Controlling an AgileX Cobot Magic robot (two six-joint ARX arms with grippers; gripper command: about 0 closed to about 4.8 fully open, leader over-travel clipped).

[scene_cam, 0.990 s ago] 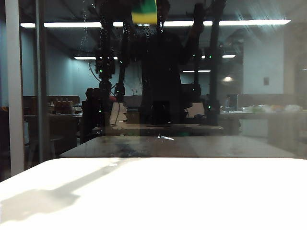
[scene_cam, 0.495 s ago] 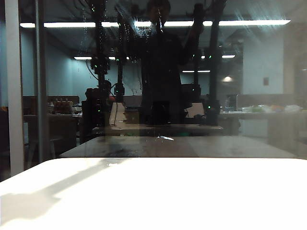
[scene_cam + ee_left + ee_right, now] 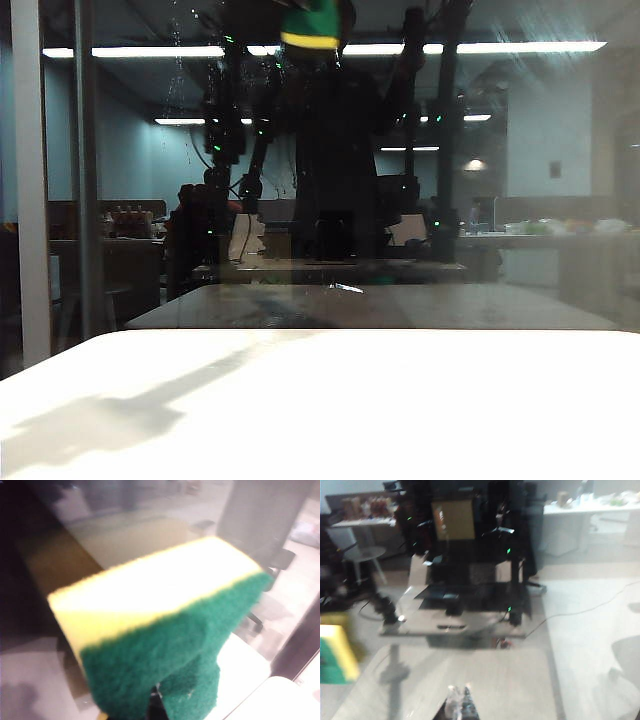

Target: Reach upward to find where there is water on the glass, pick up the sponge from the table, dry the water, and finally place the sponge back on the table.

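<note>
Two grippers are at work before the glass (image 3: 560, 200), a large dark pane that mirrors the room. The left gripper (image 3: 156, 700) is raised high; its jaws are pinched into the sponge (image 3: 160, 625), deforming the green scouring layer, while the yellow foam body faces the pane. In the exterior view the sponge (image 3: 310, 25) appears at the upper edge of the frame, left of centre, green above a narrow yellow band, well above the table (image 3: 400, 410). Water (image 3: 178, 60) shows as thin pale streaks and small droplets on the upper left part of the glass, left of the sponge. The right gripper (image 3: 459, 700) points toward the pane, its two pale fingertips (image 3: 452, 700) standing side by side with almost no gap, nothing between them. In the right wrist view the sponge (image 3: 335, 652) appears at the frame edge, blurred. A soft shadow (image 3: 110, 420) lies on the white table.
</note>
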